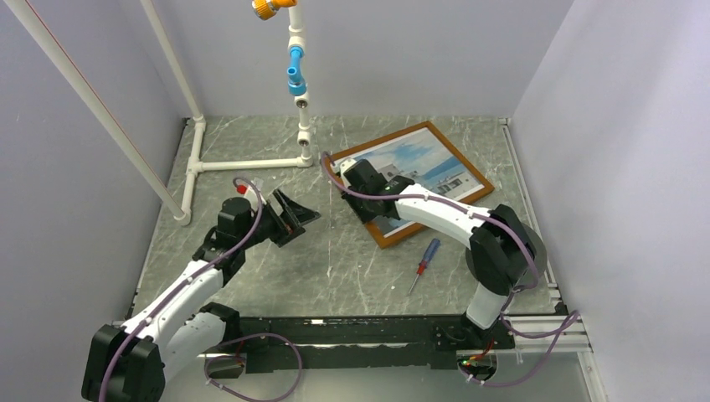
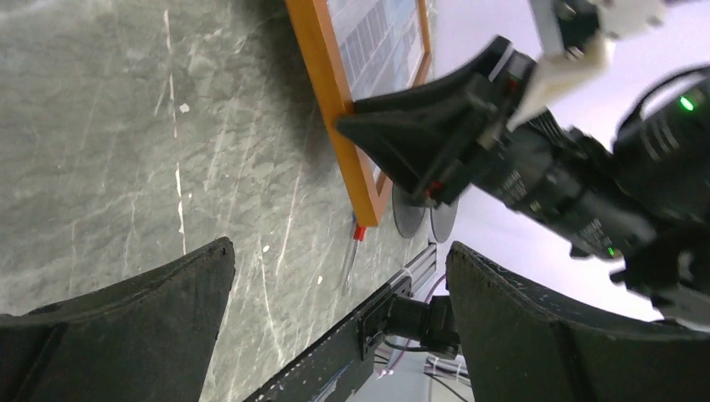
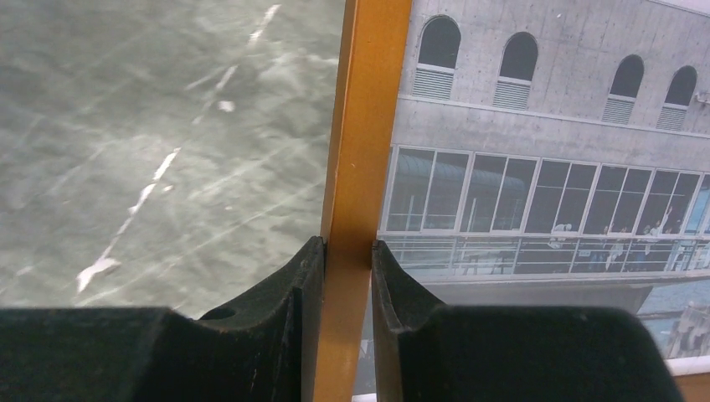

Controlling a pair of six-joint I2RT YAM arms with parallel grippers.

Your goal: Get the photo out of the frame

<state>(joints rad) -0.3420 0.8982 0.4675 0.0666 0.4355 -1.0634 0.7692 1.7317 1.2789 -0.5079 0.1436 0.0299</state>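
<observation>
Right wrist view: my right gripper (image 3: 347,251) has both black fingers pinching one side bar of the thin reddish-brown wooden picture frame (image 3: 366,126), one finger on the table side, the other over the print. The large rectangular photo (image 3: 544,167) of a white building under blue sky sits inside the frame, not out.

Top view: the frame lies angled on the grey marbled table top (image 1: 335,260), right of centre. My left gripper (image 1: 293,213) hangs left of the frame, apart from it, jaws spread wide, holding nothing. A small screwdriver (image 1: 424,264) with a red and blue handle lies near the frame's near corner. White pipe structure (image 1: 243,165) at rear left.
</observation>
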